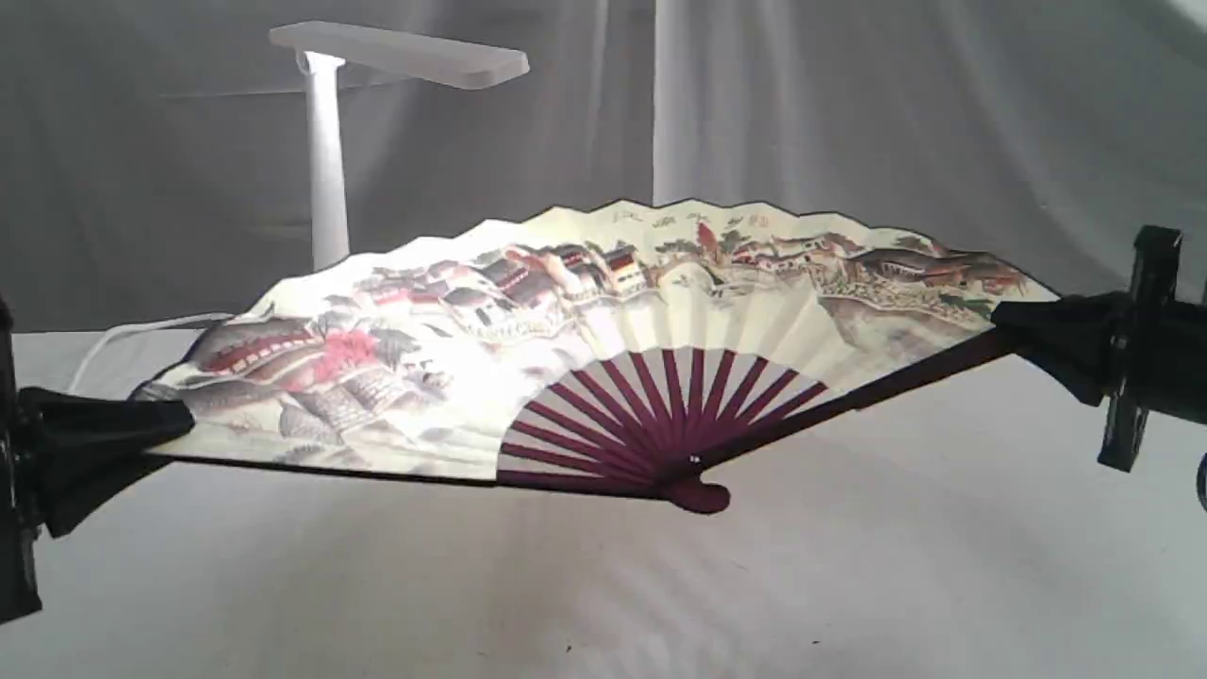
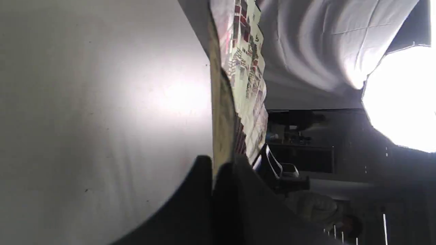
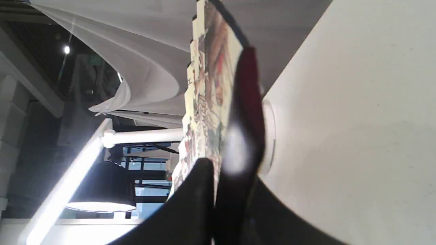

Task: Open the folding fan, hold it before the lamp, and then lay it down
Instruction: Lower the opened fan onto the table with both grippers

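Observation:
The folding fan is spread fully open and hangs tilted above the white table, painted side up, its maroon ribs meeting at the pivot near the front. My left gripper is shut on the fan's left guard; in the left wrist view the fan runs away edge-on from the pinched gripper. My right gripper is shut on the right maroon guard, also seen up close on the fan at the gripper. The white lamp stands behind the fan's left half, its base hidden in the exterior view.
A white table lies under the fan, with a grey draped cloth behind it. The lamp's white cord trails at the far left. The lamp's lit head and round base show in the right wrist view.

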Available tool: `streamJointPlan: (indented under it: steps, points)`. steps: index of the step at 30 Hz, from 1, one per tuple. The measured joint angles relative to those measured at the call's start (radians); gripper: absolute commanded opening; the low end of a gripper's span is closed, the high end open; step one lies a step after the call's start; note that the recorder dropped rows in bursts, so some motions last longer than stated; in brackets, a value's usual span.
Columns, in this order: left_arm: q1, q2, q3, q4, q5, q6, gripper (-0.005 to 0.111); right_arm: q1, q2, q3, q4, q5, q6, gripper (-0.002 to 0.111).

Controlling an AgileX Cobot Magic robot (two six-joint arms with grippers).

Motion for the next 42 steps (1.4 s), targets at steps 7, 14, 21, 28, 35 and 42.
streamJointPlan:
  steps: [7, 14, 21, 28, 35, 42]
  points:
    - [0.002, 0.046, 0.125, -0.028, -0.029, 0.127, 0.0, -0.016, 0.0, 0.116, 0.0, -0.028, -0.107, 0.0]
    - [0.004, 0.108, 0.176, -0.043, -0.029, 0.23, 0.0, -0.043, 0.0, 0.235, 0.006, -0.043, -0.203, 0.0]
    - [0.006, 0.15, 0.226, -0.051, -0.056, 0.33, 0.0, -0.047, 0.0, 0.329, 0.023, -0.061, -0.312, 0.0]
    - [0.006, 0.15, 0.263, -0.055, -0.103, 0.362, 0.0, -0.049, 0.0, 0.375, 0.023, -0.083, -0.354, 0.0]
    - [0.006, 0.15, 0.263, -0.055, -0.106, 0.367, 0.005, -0.049, 0.0, 0.375, 0.023, -0.083, -0.359, 0.001]
    - [0.006, 0.15, 0.259, -0.044, -0.15, 0.379, 0.033, -0.049, 0.0, 0.378, 0.014, -0.068, -0.373, 0.033]
